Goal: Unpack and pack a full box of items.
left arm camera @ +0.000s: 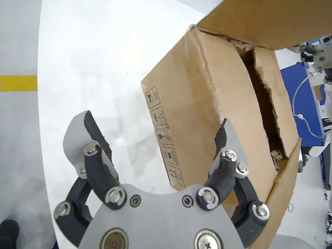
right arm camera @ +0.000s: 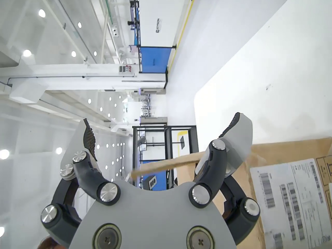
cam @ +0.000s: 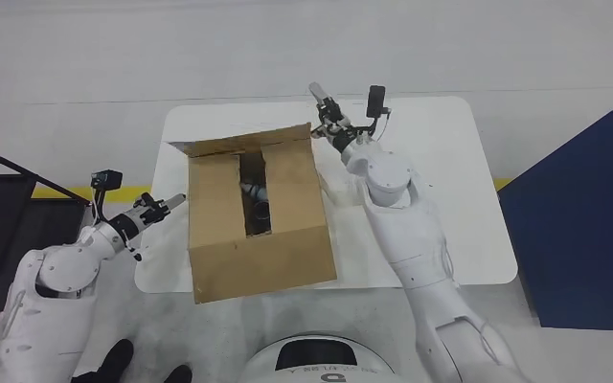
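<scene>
- One cardboard box (cam: 257, 222).
- One white table (cam: 431, 163), under the box.
- Four flaps on the box: a left flap (cam: 213, 196) and a right flap (cam: 292, 187) lying across its top with a gap between them, one rear flap (cam: 244, 144) raised along its far edge, and one front flap folded outward along its near edge.
- Dark items (cam: 257, 201) in that gap: their number cannot be told.
- One white label (right arm camera: 288, 195) on the box.
- Five handling symbols (left arm camera: 166, 136), printed in one column on the box's left side.
- Two grippers, two spread fingers each: the left gripper (cam: 170, 204) near the box's left side, the right gripper (cam: 323, 103) by its far right corner.
- One blue panel (cam: 565, 239), well to the right of the box.
</scene>
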{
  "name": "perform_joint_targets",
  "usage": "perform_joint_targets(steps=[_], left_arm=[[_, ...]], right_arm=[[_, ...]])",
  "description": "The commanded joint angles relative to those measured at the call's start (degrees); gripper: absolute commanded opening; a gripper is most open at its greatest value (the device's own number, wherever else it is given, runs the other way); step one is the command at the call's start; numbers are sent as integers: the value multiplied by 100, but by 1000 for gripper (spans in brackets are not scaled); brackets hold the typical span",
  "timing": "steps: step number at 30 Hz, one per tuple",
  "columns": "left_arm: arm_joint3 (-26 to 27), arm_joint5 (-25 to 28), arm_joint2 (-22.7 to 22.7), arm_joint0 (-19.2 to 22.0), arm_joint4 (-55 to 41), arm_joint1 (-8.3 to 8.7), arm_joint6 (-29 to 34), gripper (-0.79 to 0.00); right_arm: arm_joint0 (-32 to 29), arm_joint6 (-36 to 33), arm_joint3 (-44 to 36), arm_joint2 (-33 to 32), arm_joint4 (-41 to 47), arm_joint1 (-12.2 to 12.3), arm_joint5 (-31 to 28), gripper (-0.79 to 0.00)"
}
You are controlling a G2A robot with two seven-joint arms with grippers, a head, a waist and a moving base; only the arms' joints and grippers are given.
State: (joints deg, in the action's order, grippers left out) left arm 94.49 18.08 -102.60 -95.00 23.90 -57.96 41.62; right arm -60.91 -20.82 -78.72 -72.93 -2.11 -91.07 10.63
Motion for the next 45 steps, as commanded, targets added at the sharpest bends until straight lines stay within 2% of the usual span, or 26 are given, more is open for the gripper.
perform_joint_targets(steps=[1, 4, 8, 14, 17, 20, 24, 31, 34, 37, 40, 45], left_arm=[[-3, -8, 8, 10, 12, 5, 8, 0], [15, -40, 12, 14, 97, 15, 17, 0], [34, -65, 41, -3, 121, 21, 24, 0], [-216, 166, -15, -76, -206, 34, 89, 0], [-337, 541, -100, -180, -533, 46, 159, 0], [-359, 1397, -257, -354, -898, 93, 541, 0], [-127, 2286, -678, -846, -690, 187, 1008, 0], [397, 2817, -942, -1506, -407, 266, 1398, 0], [696, 2796, -975, -1636, -293, 291, 1468, 0], [982, 2522, -836, -1631, -111, 298, 1404, 0], [1010, 2128, -671, -1490, 7, 297, 1256, 0], [954, 1903, -543, -1263, -8, 319, 1187, 0]], right_arm=[[-50, -554, -58, -93, -4, 58, -112, 0], [-158, -1173, -159, -282, 10, 149, -253, 0], [-273, -1852, -400, -256, -517, 265, -241, 0], [-396, -2229, -740, -125, -620, 336, -415, 0], [-367, -2243, -823, 67, -786, 345, -325, 0], [-289, -2211, -858, 228, -871, 347, -217, 0], [-220, -2159, -960, 446, -972, 348, -82, 0], [-135, -2082, -1060, 701, -1065, 353, 78, 0], [-55, -2035, -992, 790, -1084, 352, 154, 0], [3, -1952, -931, 881, -1068, 347, 194, 0], [33, -1896, -897, 920, -1079, 353, 245, 0], [-12, -1802, -977, 957, -1114, 371, 318, 0]])
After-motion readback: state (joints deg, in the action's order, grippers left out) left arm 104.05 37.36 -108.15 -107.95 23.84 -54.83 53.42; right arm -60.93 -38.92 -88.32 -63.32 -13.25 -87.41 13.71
